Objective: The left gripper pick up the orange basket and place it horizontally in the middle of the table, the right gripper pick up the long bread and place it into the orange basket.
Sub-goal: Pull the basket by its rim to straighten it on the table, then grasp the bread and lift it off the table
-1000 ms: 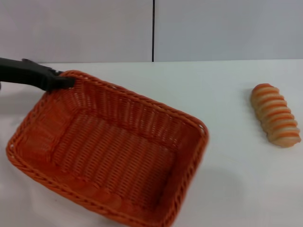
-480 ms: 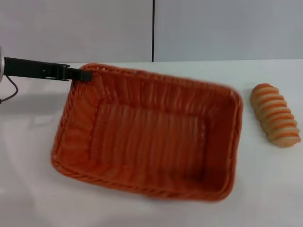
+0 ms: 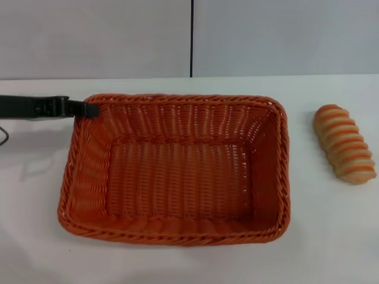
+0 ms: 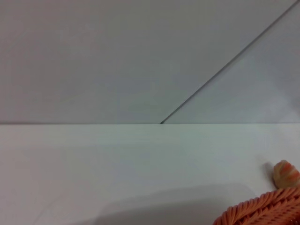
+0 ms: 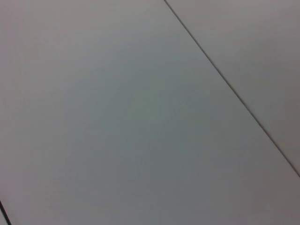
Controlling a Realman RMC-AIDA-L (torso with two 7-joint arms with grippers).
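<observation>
The left gripper [image 3: 89,109], clamped on the upper-left rim of the orange basket [image 3: 177,171], could drag it askew on release, nearer the long bread [image 3: 344,144].

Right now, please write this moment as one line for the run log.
left gripper: at far-left corner of orange basket | basket: lying level, mid-table, empty | long bread: on table, right of basket | right gripper: not in view

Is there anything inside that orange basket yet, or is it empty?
Empty. The orange basket shows only its bare woven bottom, and the long bread lies on the table to its right, apart from it.
</observation>
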